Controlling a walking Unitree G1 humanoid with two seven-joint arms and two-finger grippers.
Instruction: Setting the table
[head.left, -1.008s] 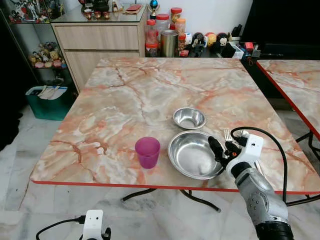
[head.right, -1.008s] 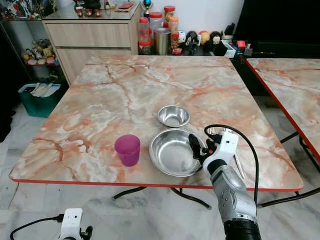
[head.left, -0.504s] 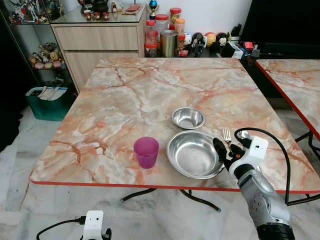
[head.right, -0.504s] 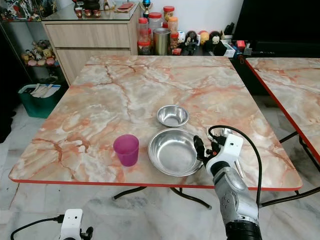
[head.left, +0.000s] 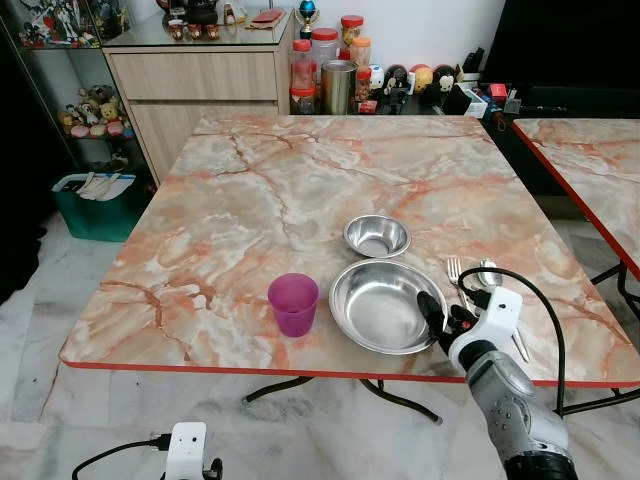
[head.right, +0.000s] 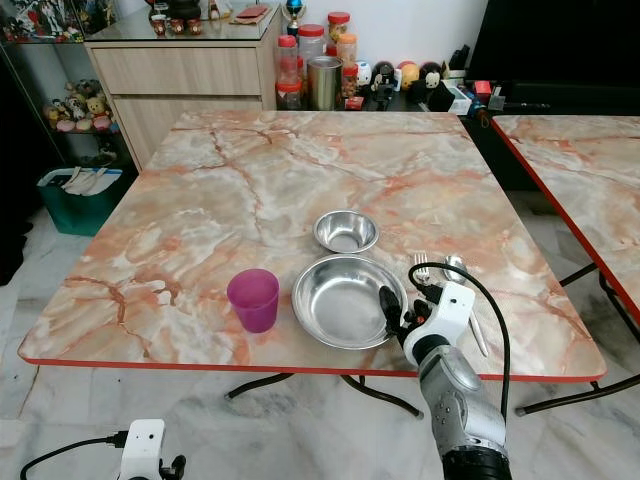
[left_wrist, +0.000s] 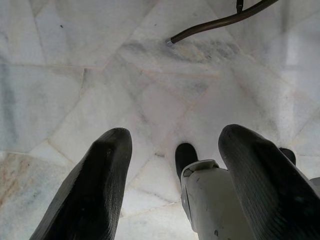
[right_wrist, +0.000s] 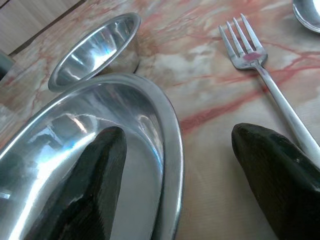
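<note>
On the marble table (head.left: 260, 200) a large steel plate (head.left: 385, 305) lies near the front edge. A small steel bowl (head.left: 377, 236) stands just behind it and a purple cup (head.left: 293, 303) to its left. A fork (head.left: 455, 272) and spoon (head.left: 488, 272) lie right of the plate. My right gripper (head.left: 438, 318) is open at the plate's right rim. In the right wrist view one finger (right_wrist: 85, 190) is over the inside of the plate (right_wrist: 75, 135) and the other finger (right_wrist: 280, 170) is outside it, beside the fork (right_wrist: 250, 55). My left gripper (left_wrist: 175, 165) hangs open over the floor.
A wooden cabinet (head.left: 195, 85) and several jars (head.left: 325, 60) stand beyond the table's far edge. A second marble table (head.left: 590, 170) is close on the right. A green bin (head.left: 95, 200) sits on the floor at the left. Curved table legs (head.left: 400, 400) run under the front edge.
My right arm has drawn back toward the front edge and lowered, uncovering more of the fork and spoon. The large plate has shifted slightly left.
</note>
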